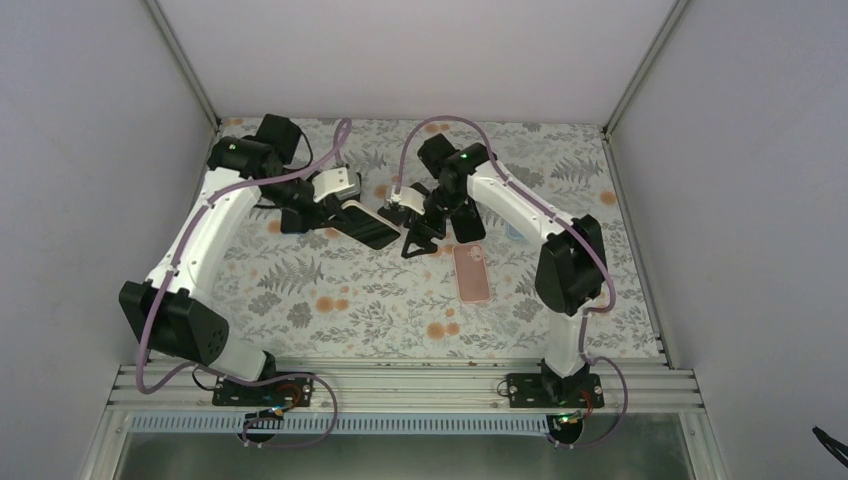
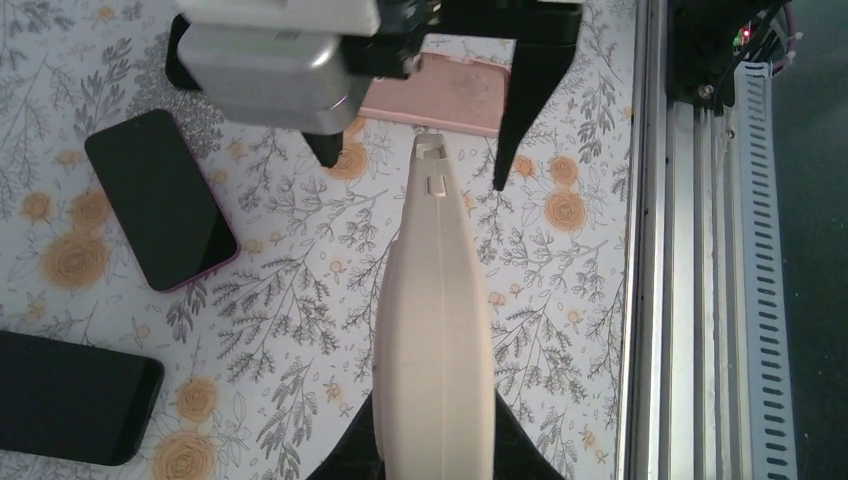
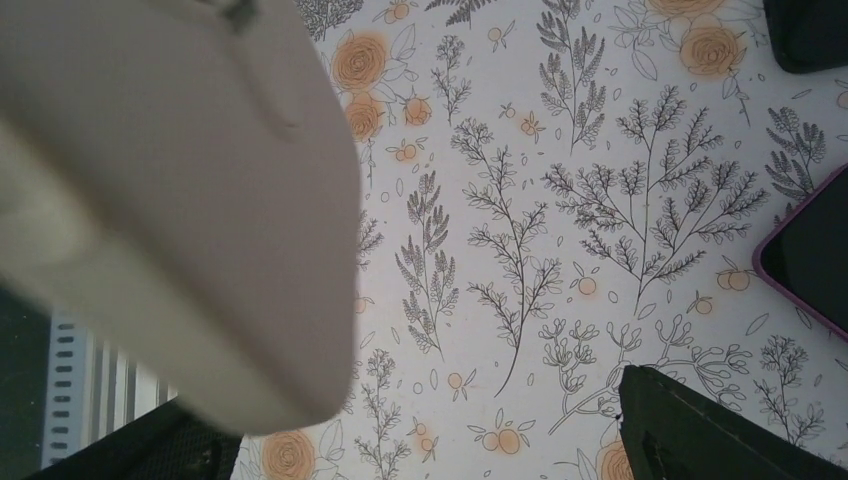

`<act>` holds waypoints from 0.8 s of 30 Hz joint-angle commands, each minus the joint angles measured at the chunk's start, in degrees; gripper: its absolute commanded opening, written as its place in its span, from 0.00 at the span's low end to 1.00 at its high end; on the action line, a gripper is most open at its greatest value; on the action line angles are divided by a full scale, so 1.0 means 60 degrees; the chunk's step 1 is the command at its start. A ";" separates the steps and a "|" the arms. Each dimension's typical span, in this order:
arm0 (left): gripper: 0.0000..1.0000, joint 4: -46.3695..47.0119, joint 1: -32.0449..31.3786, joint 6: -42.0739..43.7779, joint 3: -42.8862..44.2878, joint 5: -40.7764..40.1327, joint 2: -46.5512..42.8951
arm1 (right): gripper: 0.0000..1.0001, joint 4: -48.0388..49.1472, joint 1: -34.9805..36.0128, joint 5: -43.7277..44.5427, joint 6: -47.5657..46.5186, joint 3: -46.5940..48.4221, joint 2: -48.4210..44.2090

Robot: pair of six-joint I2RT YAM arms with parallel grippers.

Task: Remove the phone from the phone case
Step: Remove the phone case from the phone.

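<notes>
One pink-cased phone (image 3: 815, 250) half off-frame

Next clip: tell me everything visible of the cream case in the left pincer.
The cream case looks like smooth, matte plastic, seen edge-on, with a fine seam lengthwise and two small cutouts near its far end. The left pincer is shut on its near end, holding it above the floral table. Its far tip lies inside the open right pincer; contact is unclear.

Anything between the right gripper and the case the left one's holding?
Nothing visible. The open right gripper sits at the tip of the cream case, pinched in the left gripper; the phones lie flat below.
</notes>
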 commanded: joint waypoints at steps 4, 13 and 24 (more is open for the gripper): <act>0.02 0.0127 -0.0328 0.0252 0.0014 0.0314 -0.0492 | 0.91 -0.0233 -0.0034 -0.0376 -0.0681 0.0371 0.0321; 0.02 0.0127 -0.0696 -0.0136 0.0092 0.0513 -0.0197 | 0.87 -0.0227 -0.0250 -0.0477 -0.0790 0.0598 0.0607; 0.02 0.0127 -0.1108 -0.0152 0.0110 0.0745 -0.0559 | 0.83 -0.0666 -0.0860 -0.0555 -0.1480 0.0944 0.0998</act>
